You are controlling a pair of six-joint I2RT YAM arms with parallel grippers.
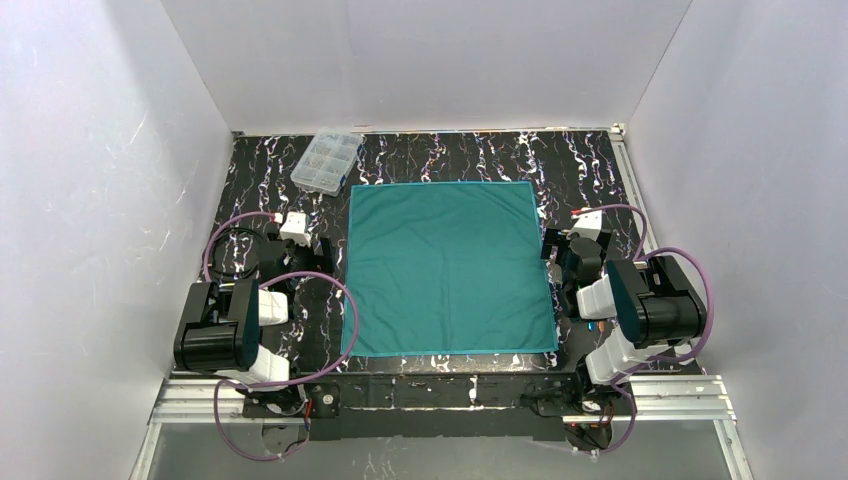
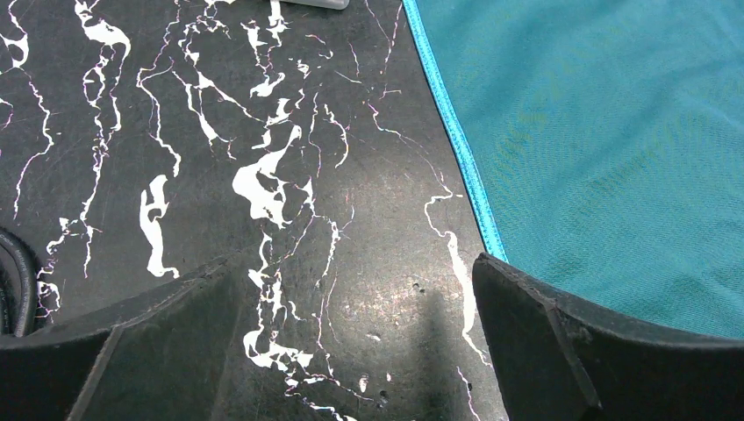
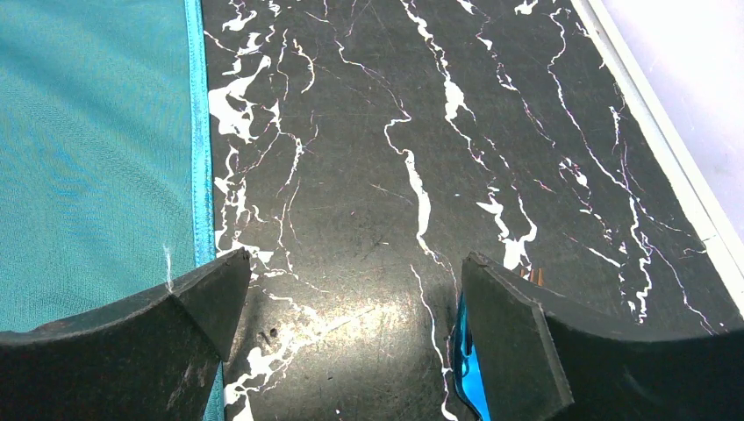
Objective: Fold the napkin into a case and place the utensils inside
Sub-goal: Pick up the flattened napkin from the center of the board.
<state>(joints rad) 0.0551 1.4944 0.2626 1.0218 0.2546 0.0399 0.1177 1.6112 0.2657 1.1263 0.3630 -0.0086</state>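
Top external view showed the napkin [image 1: 450, 268] spread flat and square, with no fold in it, lying between your two grippers. Your left gripper [image 1: 318, 248] hung just off its left hem and your right gripper [image 1: 553, 262] just off its right hem. Both had their jaws wide apart with nothing between them.

In the left wrist view the blue hem ran down to the tip of the right-hand finger, and only bare table [image 2: 263, 105] lay under the gap. The right wrist view mirrored this, with the hem meeting the left-hand finger.

The utensils [image 3: 465, 373] showed only as a sliver of blue-sheened metal by the inner side of your right gripper's right-hand finger, with a small orange glint beyond it. The rest was hidden, so you could not tell how they lay. A clear box [image 1: 327, 160] sat well ahead of your left gripper, beyond the napkin's far left corner.

By these pictures you were at the very start, with the first fold not yet made and the utensils not yet wanted. The next move likely called for each gripper to shift inward over its hem, come down onto the table and pinch the thin edge. The cloth lay flat, so a shallow pinch might slide off it.
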